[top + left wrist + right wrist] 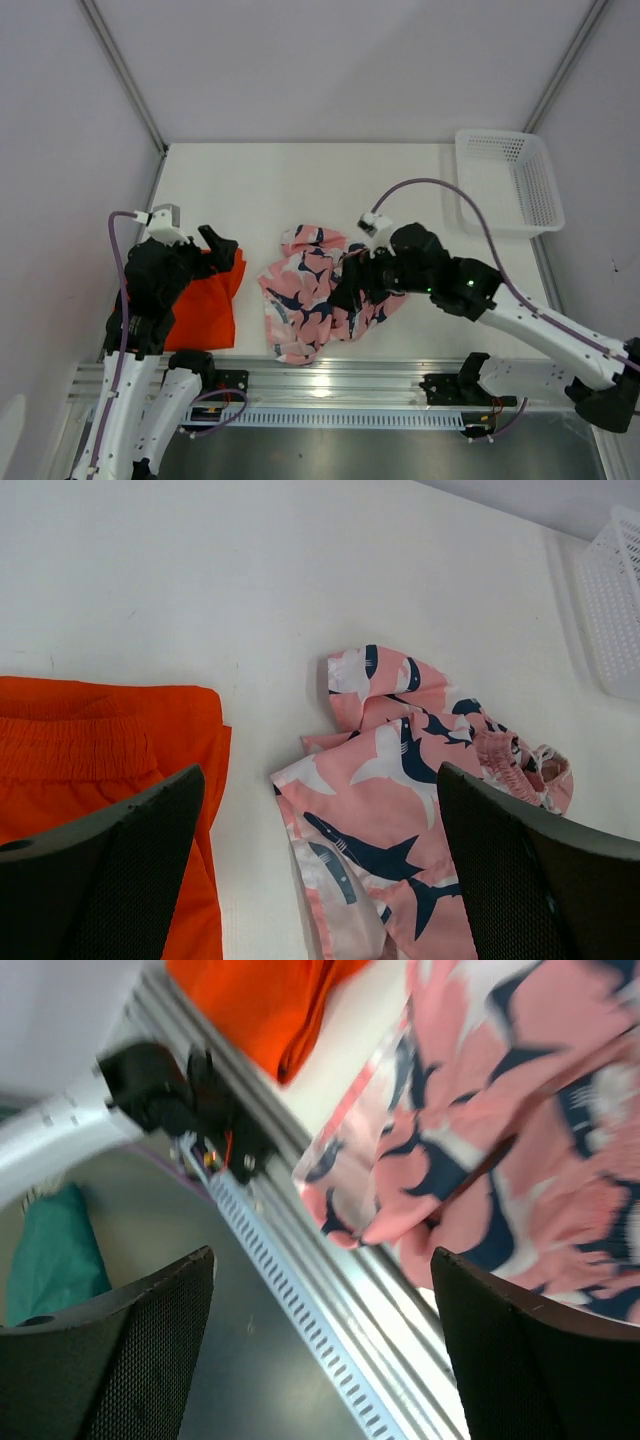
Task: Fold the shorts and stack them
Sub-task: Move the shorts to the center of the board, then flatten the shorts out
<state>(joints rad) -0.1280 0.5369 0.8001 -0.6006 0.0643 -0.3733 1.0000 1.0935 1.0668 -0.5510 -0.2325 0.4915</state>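
Right at the near edge, the metal rail [320, 385] runs across in front of both arm bases. Just beyond it on the left, the orange shorts [205, 305] lie flat on the white surface [300, 180], partly hidden under the left arm. The left fingers [215, 243] hover over the far right corner of that pair, and the left wrist view shows those fingers [120, 870] spread wide with nothing between them. It also shows the gathered waistband of the orange shorts [90, 745] below. Centre stage are the pink shark-print shorts [310, 295], a crumpled heap with folds and a turned-up edge, their near hem close to the rail. A narrow strip of bare surface separates them from the orange pair, so the two are not touching and nothing is stacked. The right arm reaches in from the right, and the right fingers [352, 285] sit over the right side of the pink heap. They do not touch the cloth. The right wrist view is blurred, but it shows the right fingers [530, 1360] well apart and clamped on nothing. The pink shark-print shorts [500, 1110] fill its upper right. At the far right corner, the white mesh basket [510, 180] stands well apart from both pairs.
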